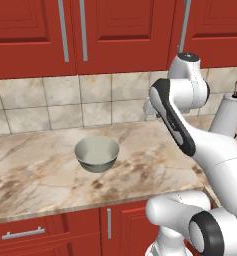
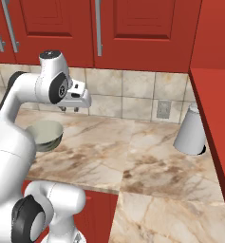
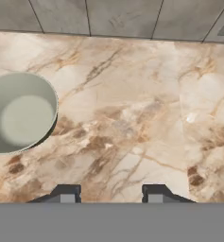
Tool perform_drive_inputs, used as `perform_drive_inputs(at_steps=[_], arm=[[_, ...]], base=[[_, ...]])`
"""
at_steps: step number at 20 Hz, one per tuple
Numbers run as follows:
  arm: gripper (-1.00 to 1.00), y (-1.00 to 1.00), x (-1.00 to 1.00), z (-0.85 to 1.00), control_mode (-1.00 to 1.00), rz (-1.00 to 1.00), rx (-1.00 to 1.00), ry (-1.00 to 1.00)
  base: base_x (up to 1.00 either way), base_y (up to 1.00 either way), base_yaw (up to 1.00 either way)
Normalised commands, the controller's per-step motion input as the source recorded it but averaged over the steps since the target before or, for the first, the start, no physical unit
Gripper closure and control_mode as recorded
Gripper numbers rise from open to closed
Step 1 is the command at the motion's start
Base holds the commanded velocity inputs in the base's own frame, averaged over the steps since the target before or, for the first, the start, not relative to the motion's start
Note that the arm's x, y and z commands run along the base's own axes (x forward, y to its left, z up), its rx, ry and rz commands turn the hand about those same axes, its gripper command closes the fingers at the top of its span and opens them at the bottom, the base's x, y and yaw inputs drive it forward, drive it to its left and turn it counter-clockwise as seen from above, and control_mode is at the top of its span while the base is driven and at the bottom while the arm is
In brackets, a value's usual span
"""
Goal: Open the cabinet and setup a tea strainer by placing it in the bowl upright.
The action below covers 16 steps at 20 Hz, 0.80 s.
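The grey-green bowl (image 1: 96,154) (image 2: 46,135) (image 3: 19,113) stands empty on the marble counter (image 1: 35,175). My gripper (image 2: 69,109) (image 3: 109,194) hangs over the counter to the bowl's right, pointing down, open with nothing between its fingertips (image 3: 66,193). The single-door red cabinet (image 2: 147,28) (image 1: 217,25) is on the wall above and behind it. Its door is shut, with the silver bar handle (image 2: 98,28) (image 1: 186,22) on its left edge. The tea strainer is out of view.
A double-door red wall cabinet (image 1: 40,30) hangs to the left. A pale grey cone-shaped vessel (image 2: 192,130) (image 1: 227,115) stands at the counter's right end against a tall red side panel (image 2: 213,95). A wall socket (image 2: 163,109) sits in the tiles. Base cabinets with a drawer (image 1: 22,232) lie below.
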Motion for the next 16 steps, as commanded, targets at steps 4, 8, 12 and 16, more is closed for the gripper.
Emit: perform_drive_inputs(at_steps=[4,8,12,16], arm=[[-1.00,-0.10,0.18,0.00,-1.00,0.00,0.00,0.00],[-1.00,-0.08,0.04,0.08,-1.00,-0.07,0.00,-0.06],[-1.00,-0.19,-0.01,0.75,-1.00,-0.16,0.12,-0.22],[-1.00,-0.21,-0.10,1.00,-1.00,-0.18,0.15,-0.28]], base=[[0.00,0.00,0.00],[0.00,0.00,0.00],[0.00,0.00,0.00],[0.00,0.00,0.00]])
